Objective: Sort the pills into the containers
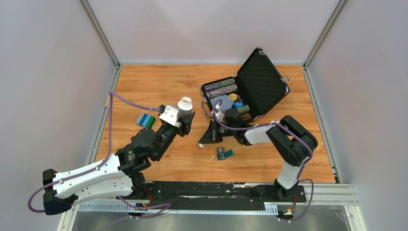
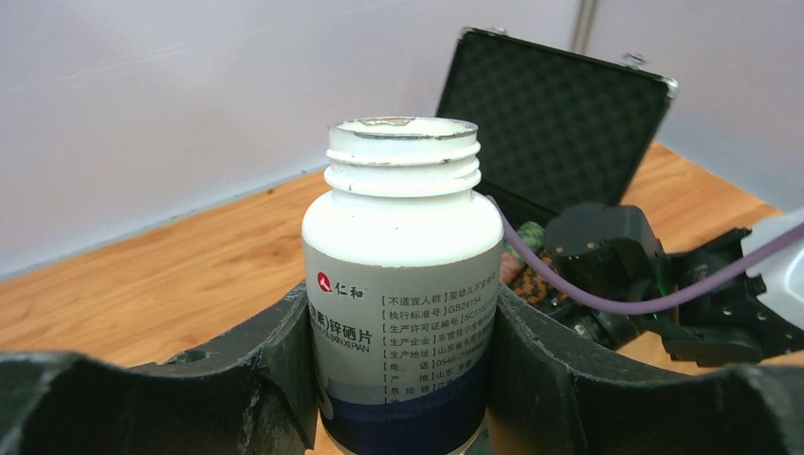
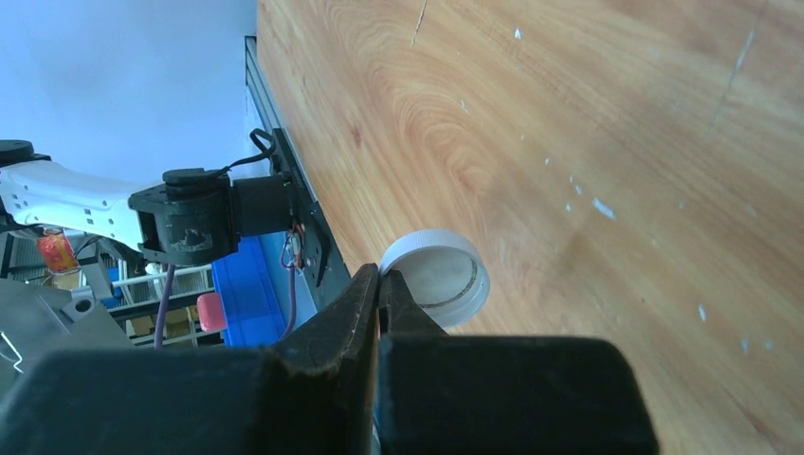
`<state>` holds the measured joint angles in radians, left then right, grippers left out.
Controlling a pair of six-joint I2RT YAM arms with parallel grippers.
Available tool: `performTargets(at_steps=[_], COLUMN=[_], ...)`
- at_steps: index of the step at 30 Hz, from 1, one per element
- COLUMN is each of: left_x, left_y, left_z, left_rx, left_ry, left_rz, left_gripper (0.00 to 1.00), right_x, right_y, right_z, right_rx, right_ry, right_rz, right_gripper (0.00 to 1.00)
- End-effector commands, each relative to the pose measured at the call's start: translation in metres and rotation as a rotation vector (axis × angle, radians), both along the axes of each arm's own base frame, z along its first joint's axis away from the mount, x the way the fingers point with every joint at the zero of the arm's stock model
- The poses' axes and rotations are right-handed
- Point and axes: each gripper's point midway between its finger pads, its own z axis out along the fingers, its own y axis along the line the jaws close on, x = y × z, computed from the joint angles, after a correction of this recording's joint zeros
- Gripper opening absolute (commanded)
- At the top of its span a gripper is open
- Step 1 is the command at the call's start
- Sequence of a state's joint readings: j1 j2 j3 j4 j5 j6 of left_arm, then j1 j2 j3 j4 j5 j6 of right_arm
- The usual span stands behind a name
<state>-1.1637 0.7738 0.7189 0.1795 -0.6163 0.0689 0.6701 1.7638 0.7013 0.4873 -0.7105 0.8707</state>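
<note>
From my station I saw the left gripper raised over the left half of the table, its fingers clamped on either side of the white bottle. The bottle stood upright in the grip with its threaded mouth uncapped. The right gripper was down low near the middle of the table, its fingers pressed together with no gap showing. The white cap sat right at their tips with its hollow side toward the wrist camera. I could not tell whether its rim was nipped between them or only touching. The teal box lay on the wood just beside the right gripper, on the side nearer the arm bases, with its lid hinged open. Behind the right arm stood the black case, lid up, with rows of chips inside. A small blue and green stack lay just to the left of the left wrist.
</note>
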Motion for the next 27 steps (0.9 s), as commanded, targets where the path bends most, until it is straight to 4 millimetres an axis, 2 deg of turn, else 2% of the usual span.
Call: performTargets(at_steps=[1, 14, 19, 27], left_x=[0.007, 0.011, 0.011, 0.01], left_y=[0.03, 0.065, 0.064, 0.055], left_z=[0.006, 0.015, 0.016, 0.016], left_rx=[-0.017, -0.063, -0.063, -0.071], left_ry=[-0.008, 0.001, -0.002, -0.001], left_rz=[0.136, 0.284, 0.283, 0.244], left_gripper=[0.0, 0.0, 0.0, 0.0], right_x=[0.007, -0.007, -0.01, -0.009], right_y=[0.026, 0.069, 0.078, 0.079], right_z=[0.023, 0.013, 0.003, -0.018], right_rx=[0.101, 0.151, 0.146, 0.12], right_ry=[-0.072, -0.01, 0.02, 0.074], right_rz=[0.054, 0.163, 0.181, 0.171], right_gripper=[0.0, 0.0, 0.0, 0.06])
